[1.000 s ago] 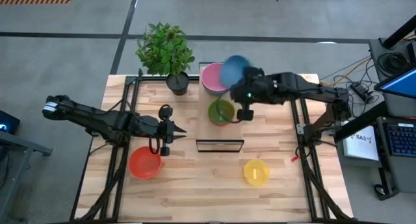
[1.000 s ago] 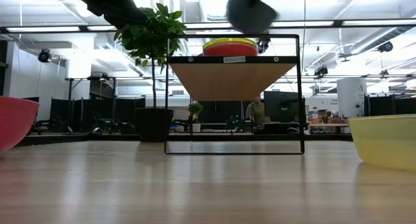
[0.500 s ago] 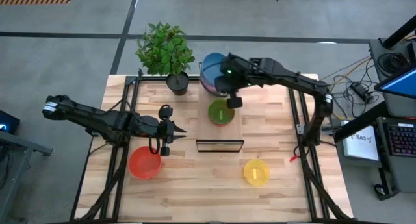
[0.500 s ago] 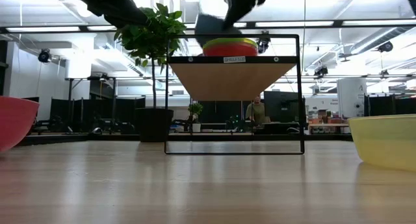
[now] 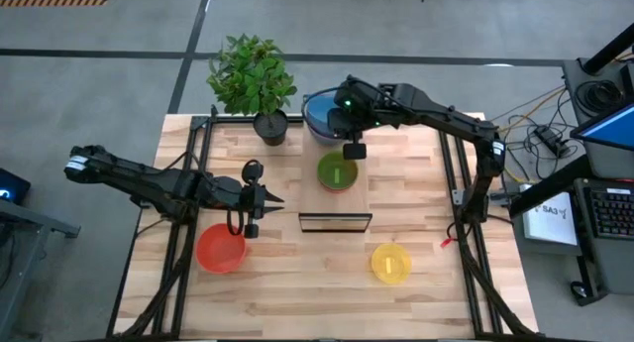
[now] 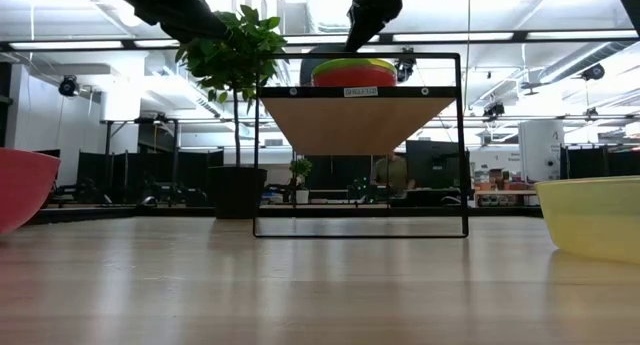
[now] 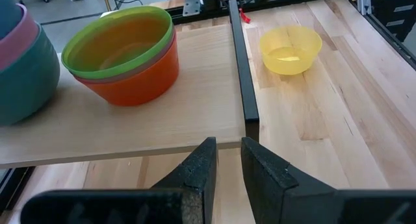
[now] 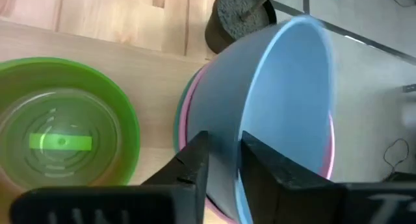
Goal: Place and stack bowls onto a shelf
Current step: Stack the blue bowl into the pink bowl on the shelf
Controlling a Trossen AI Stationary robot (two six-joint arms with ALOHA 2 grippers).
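Note:
My right gripper (image 5: pixel 342 124) is over the far end of the shelf (image 5: pixel 359 198), shut on a blue bowl (image 5: pixel 319 111). The bowl is tipped over a pink bowl (image 8: pixel 188 117) that sits nested in a teal one (image 7: pixel 26 74). A green bowl (image 5: pixel 337 171) sits nested in an orange one (image 7: pixel 136 78) mid-shelf. A red bowl (image 5: pixel 220 249) and a yellow bowl (image 5: pixel 390 263) sit on the table. My left gripper (image 5: pixel 275 197) is shut and empty, left of the shelf. My right gripper pinches the blue bowl's wall at its rim (image 8: pixel 242 130). One finger (image 8: pixel 195 159) is outside and the other (image 8: pixel 263 165) is inside the bowl. The fingers come from above, slanting from the right. The bowl is tilted, its lower side inside the pink bowl.
A potted plant (image 5: pixel 253 79) stands at the table's far edge, just left of the shelf's far end. The shelf's dark frame (image 5: pixel 335 223) stands near the table's middle. Bare tabletop lies between the red and yellow bowls.
My right gripper has carried the blue bowl toward the table's left and down, from high over the shelf's far right onto the pink and teal stack. The bowl stays tilted.

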